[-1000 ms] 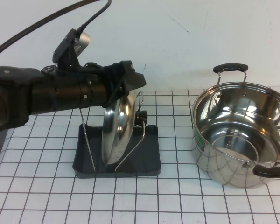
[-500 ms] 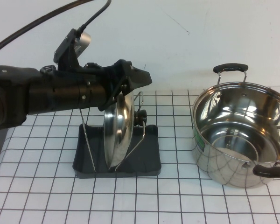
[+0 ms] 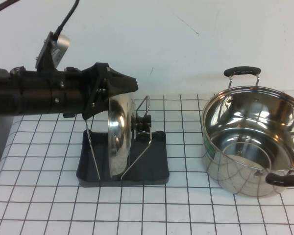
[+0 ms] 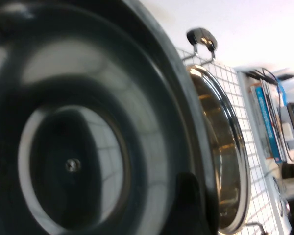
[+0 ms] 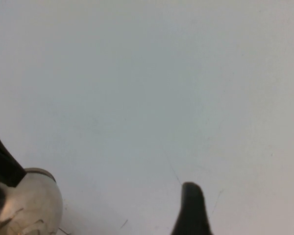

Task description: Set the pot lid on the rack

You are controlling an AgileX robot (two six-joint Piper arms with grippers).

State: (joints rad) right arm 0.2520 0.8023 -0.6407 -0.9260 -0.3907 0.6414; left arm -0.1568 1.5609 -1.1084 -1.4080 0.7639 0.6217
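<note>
The pot lid [image 3: 118, 137] stands upright on its edge between the wire uprights of the rack [image 3: 154, 166]. Its black knob [image 3: 141, 121] points right, toward the pot. My left gripper [image 3: 129, 87] is at the lid's top rim, on its left side, with the jaws apart and not clamping the lid. In the left wrist view the lid's underside [image 4: 73, 147] fills most of the picture at very close range. My right gripper [image 5: 192, 213] is out of the high view and faces the white wall.
The deep steel pot [image 3: 255, 139] with black handles stands on the right of the checked cloth, also in the left wrist view [image 4: 220, 147]. The left arm hangs over the table's left side. A white wall is right behind the rack.
The lid has gone from leaning right to standing upright in the rack. My left gripper has drawn back to the left, off the lid's right side.
</note>
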